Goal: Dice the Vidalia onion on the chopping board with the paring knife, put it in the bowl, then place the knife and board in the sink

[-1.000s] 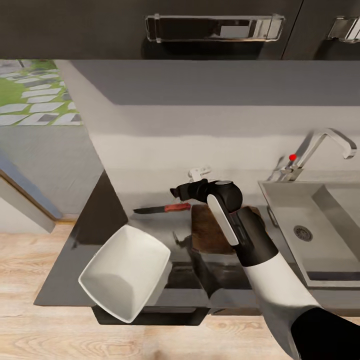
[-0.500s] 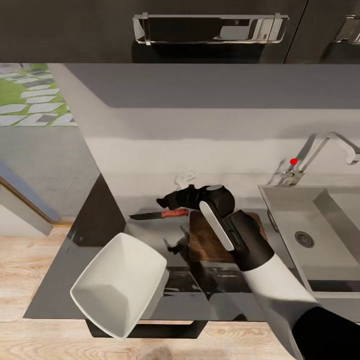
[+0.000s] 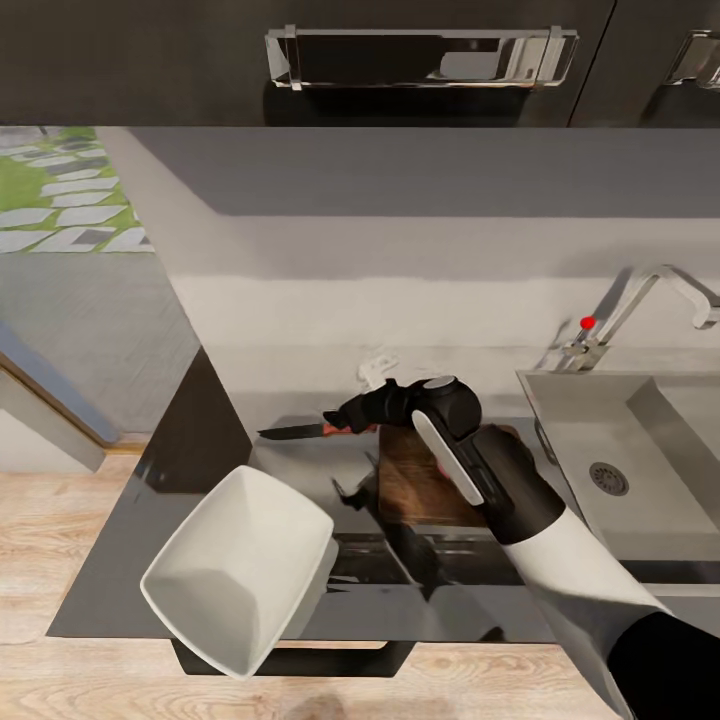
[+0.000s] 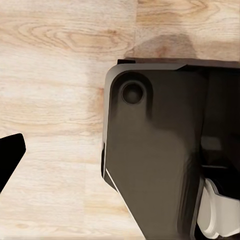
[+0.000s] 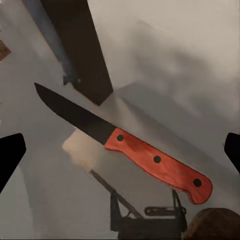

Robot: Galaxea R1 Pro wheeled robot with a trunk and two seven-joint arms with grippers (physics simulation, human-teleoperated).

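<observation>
In the head view the white bowl (image 3: 240, 568) sits at about seven o'clock, tilted over the near edge of the grey countertop (image 3: 300, 390); up and to its right, just left of centre, the paring knife (image 3: 305, 431) lies flat on the counter, blade pointing to nine o'clock, handle end under the right gripper (image 3: 345, 415); that gripper hovers over the handle, and from the right wrist view the knife (image 5: 125, 145) lies between the two dark fingertips (image 5: 10, 160), which stand wide apart and touch nothing; the chopping board (image 3: 420, 480) lies at centre, partly hidden by the right arm, its left end near the knife handle; at three o'clock the sink (image 3: 640, 470) shows its drain (image 3: 608, 478), with the tap (image 3: 640, 300) behind it; the left wrist view shows wooden floor (image 4: 55, 75) and a dark fingertip (image 4: 7, 157), but I cannot tell the left gripper's spread.
</observation>
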